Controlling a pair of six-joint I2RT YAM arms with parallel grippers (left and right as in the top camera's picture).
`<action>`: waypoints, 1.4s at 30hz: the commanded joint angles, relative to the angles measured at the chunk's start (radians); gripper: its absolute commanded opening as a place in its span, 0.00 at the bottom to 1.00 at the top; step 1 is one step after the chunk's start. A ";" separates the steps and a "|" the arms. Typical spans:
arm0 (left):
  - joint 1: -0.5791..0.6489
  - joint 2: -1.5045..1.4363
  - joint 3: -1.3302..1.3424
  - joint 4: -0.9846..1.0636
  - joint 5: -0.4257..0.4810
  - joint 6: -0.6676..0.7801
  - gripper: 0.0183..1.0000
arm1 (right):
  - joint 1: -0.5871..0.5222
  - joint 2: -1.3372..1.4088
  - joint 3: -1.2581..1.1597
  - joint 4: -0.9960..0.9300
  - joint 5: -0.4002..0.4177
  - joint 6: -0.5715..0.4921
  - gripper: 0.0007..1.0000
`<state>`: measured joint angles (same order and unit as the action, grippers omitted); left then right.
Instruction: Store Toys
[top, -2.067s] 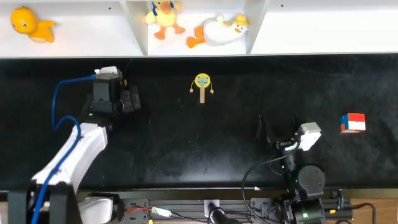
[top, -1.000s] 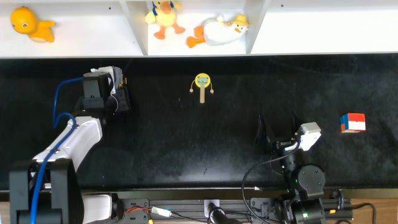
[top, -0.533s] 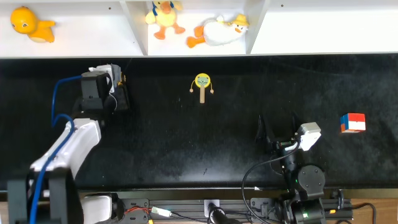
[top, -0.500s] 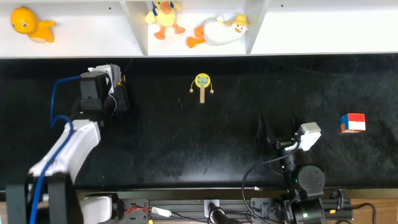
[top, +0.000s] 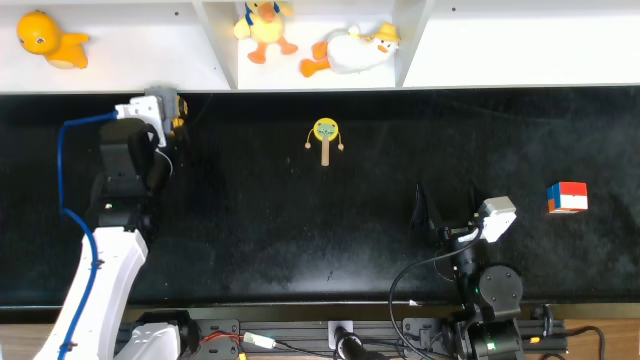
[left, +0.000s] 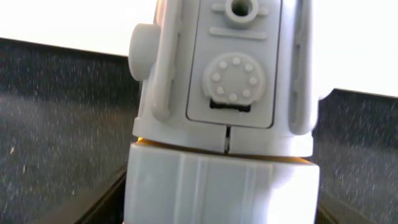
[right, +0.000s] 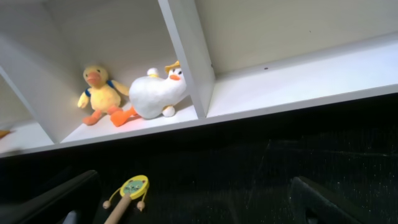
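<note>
- Since two seconds back, my left hand (top: 160, 118) has swung round to face the white shelf (top: 130, 62), clenched on the grey-white plastic robot toy (left: 224, 93).
- To do this well, I'd ease into the left compartment, clear of the yellow rubber duck (top: 50, 40), and release low and upright.
- My right hand (top: 445, 205) sits spread wide over the black desk (top: 330, 240).
- I can read no writing on the toy, only moulded dots.

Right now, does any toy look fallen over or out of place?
The white goose seems to lie tipped over in the middle compartment of the shelf, beside the duck that sits upright. The rattle and the cube lie loose on the table, not yet stored.
</note>
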<state>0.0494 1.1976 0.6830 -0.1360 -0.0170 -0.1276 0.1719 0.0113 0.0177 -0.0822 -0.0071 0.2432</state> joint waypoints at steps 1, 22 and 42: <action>0.033 0.040 0.034 0.061 0.042 0.001 0.32 | 0.004 -0.007 -0.013 0.005 0.008 0.007 1.00; 0.060 0.533 0.530 -0.023 0.084 0.154 0.27 | 0.004 -0.007 -0.013 0.005 0.008 0.007 1.00; 0.060 0.549 0.537 -0.024 0.098 0.119 1.00 | 0.004 -0.007 -0.013 0.005 0.008 0.007 1.00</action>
<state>0.1055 1.7657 1.1931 -0.1482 0.0719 -0.0002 0.1719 0.0113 0.0177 -0.0818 -0.0074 0.2432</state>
